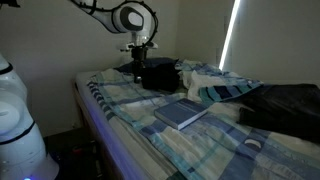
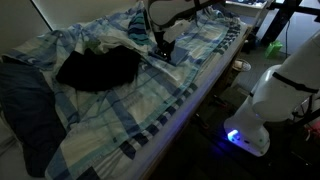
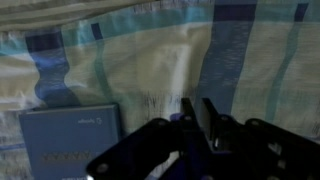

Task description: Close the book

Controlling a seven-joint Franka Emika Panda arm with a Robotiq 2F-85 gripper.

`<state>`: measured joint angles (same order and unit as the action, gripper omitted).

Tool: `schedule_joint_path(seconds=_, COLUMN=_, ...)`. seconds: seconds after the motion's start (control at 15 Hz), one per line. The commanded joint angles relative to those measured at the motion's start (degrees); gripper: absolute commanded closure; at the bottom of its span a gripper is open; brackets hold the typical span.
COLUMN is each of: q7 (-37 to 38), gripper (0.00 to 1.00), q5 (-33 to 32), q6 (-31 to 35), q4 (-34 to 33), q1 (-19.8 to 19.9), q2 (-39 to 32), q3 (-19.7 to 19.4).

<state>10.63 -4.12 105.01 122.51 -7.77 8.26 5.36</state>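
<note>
The book (image 1: 182, 113) lies closed and flat on the plaid bedding (image 1: 200, 150), its blue-grey cover up, and the hand (image 3: 198, 108) has its fingers together, empty.

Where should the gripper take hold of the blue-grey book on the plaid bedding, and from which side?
Probably a free edge, from straight above: the blue-grey book lies flat, cover up, on soft blue-and-white plaid bedding, so the gripper could press in astride that edge and pinch it.
</note>
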Motion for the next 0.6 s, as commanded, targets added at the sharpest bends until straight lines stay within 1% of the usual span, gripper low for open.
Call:
schedule_joint_path(seconds=0.0, q7=-0.28, gripper=0.77, q5=0.15, q6=-0.14, q4=0.29, q1=0.78, q2=0.44, q3=0.73)
schedule_joint_path(seconds=0.07, q7=-0.33, gripper=0.74, q5=0.16, q6=-0.14, q4=0.44, q1=0.79, q2=0.67, q3=0.73)
schedule_joint_path(seconds=0.53, q7=-0.34, gripper=0.74, q5=0.17, q6=-0.14, q4=0.61, q1=0.8, q2=0.74, q3=0.73)
